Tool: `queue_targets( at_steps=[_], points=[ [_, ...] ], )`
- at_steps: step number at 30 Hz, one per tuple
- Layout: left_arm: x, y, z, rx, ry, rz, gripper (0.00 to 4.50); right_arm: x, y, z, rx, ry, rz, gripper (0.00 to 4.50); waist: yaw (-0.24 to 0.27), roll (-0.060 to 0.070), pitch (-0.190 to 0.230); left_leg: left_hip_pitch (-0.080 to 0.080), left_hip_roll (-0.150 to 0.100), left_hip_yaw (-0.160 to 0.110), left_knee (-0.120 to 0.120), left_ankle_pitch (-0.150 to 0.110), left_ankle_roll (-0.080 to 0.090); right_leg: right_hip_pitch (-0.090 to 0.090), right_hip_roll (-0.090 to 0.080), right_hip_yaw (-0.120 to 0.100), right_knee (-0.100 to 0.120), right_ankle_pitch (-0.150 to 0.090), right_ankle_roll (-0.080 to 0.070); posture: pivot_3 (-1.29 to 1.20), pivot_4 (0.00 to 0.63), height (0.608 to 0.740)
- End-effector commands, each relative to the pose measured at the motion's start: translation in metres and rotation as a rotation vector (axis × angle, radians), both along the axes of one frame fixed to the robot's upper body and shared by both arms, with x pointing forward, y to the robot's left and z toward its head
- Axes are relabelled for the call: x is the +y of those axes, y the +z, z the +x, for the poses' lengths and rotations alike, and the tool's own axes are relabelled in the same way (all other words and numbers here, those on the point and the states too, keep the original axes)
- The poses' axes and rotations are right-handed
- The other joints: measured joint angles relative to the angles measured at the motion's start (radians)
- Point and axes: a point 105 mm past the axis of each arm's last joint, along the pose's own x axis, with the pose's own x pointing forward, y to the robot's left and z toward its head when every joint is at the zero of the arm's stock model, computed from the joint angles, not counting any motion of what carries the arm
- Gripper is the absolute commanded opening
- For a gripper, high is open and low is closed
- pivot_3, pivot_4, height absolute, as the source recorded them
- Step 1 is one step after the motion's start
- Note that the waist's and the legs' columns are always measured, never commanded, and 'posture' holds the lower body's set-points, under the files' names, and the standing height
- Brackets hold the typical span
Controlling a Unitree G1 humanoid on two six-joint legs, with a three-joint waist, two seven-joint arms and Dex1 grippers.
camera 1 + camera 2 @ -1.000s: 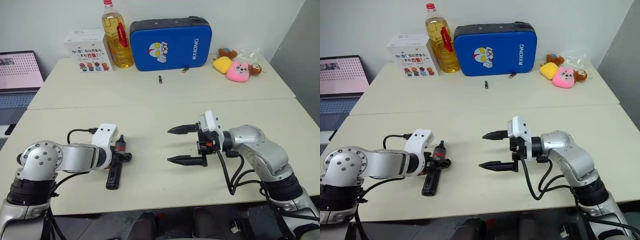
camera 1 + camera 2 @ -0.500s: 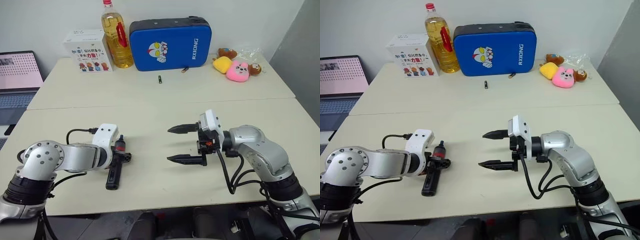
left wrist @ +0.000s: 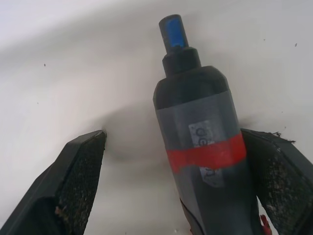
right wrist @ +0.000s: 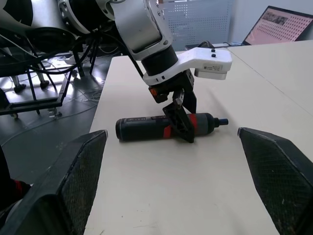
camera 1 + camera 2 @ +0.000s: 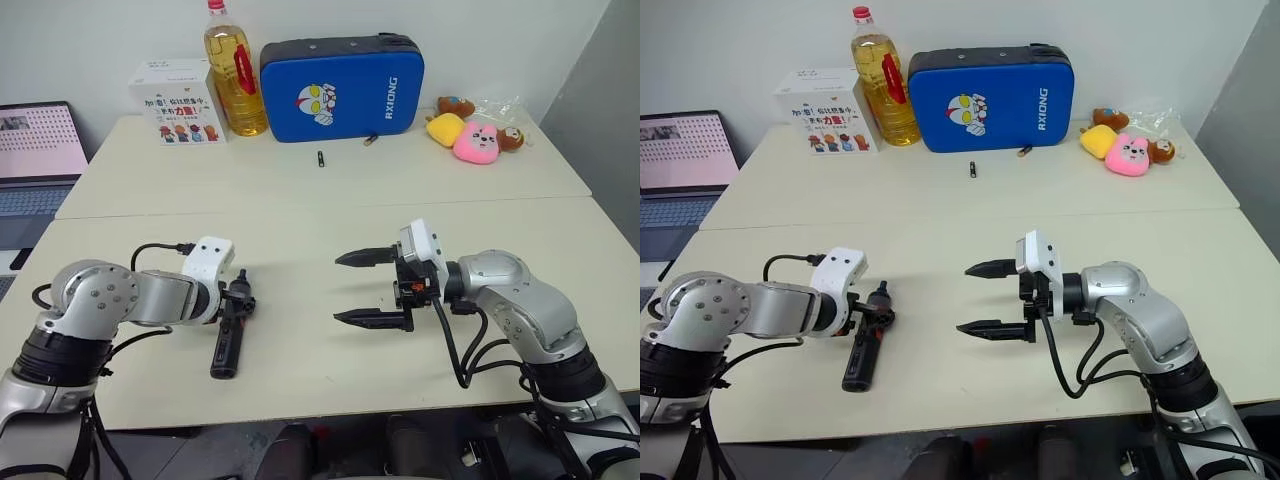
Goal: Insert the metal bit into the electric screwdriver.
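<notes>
Since the earlier frame the left tool [image 5: 237, 300] had rolled at the wrist and shifted slightly forward over the electric screwdriver [image 5: 229, 335], its fingers [image 3: 78, 181] spread wide on either side of the red band without pinching it. The screwdriver lay flat on the desk [image 5: 300, 220], tip pointing away from the robot. The right tool [image 5: 362, 288] hovered well apart to the right, pointing left, its fingers spread and empty. Far back on the desk, near a blue case [image 5: 342, 87], lay a small dark bit [image 5: 320, 158].
</notes>
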Motion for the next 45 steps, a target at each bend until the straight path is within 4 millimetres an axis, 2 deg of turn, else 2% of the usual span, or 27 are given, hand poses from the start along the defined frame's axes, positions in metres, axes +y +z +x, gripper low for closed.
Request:
queue_targets(
  at_steps=[1,9,14,18,21,27,37,45],
  points=[
    [0.009,0.001,0.007,0.000,0.003,0.050,4.47,0.001,0.013,-0.003,-0.053,0.010,0.030,4.50,0.000,0.000,0.000,0.000,0.000,0.000,0.000,0.000,0.000,0.000,0.000,0.000,0.000,0.000,0.000,0.00,0.150,0.740],
    [0.021,0.016,0.016,0.016,-0.057,0.095,4.47,0.000,0.014,-0.002,-0.058,0.002,0.034,4.50,-0.001,0.000,0.000,0.000,0.000,0.000,0.000,0.000,0.000,0.000,0.001,0.000,0.000,0.000,0.000,0.00,0.150,0.740],
    [0.015,0.021,0.008,0.101,-0.071,-0.021,4.47,0.001,0.014,-0.003,-0.061,0.001,0.037,4.50,-0.003,-0.002,0.002,-0.001,0.000,0.000,-0.001,0.000,0.000,-0.001,0.001,0.000,0.000,0.000,0.001,0.00,0.150,0.740],
    [0.009,0.016,0.004,0.134,-0.067,-0.114,4.47,0.001,0.013,-0.003,-0.060,-0.001,0.040,4.50,-0.003,-0.004,0.003,-0.001,0.000,0.000,-0.001,0.000,0.000,-0.002,0.001,0.000,0.000,0.000,0.001,0.00,0.150,0.740],
    [0.008,0.009,-0.001,0.146,-0.070,-0.122,4.47,0.002,0.014,-0.003,-0.060,-0.002,0.043,4.50,-0.003,-0.004,0.003,-0.001,0.000,0.000,-0.001,0.000,0.000,-0.002,-0.001,0.000,-0.001,0.000,0.001,0.00,0.150,0.740],
    [0.018,0.008,-0.006,0.136,-0.020,-0.123,4.47,0.003,0.013,-0.004,-0.058,-0.005,0.047,4.50,-0.003,-0.004,0.003,-0.001,0.001,0.000,-0.001,0.000,0.000,-0.002,-0.002,0.001,0.000,0.000,0.001,0.00,0.150,0.740],
    [0.002,0.015,-0.003,0.125,-0.019,-0.249,4.47,0.003,0.013,-0.002,-0.057,-0.004,0.051,4.50,-0.002,-0.004,0.003,-0.001,0.000,0.000,-0.001,0.000,0.000,-0.002,-0.002,0.001,0.000,0.000,0.001,0.00,0.150,0.740],
    [-0.007,0.010,-0.005,0.137,-0.027,-0.242,4.47,0.003,0.013,-0.001,-0.055,-0.005,0.050,4.50,-0.002,-0.004,0.003,-0.001,0.000,0.000,-0.001,0.000,0.000,-0.002,-0.002,0.001,0.000,0.000,0.001,0.00,0.150,0.740]
  ],
)
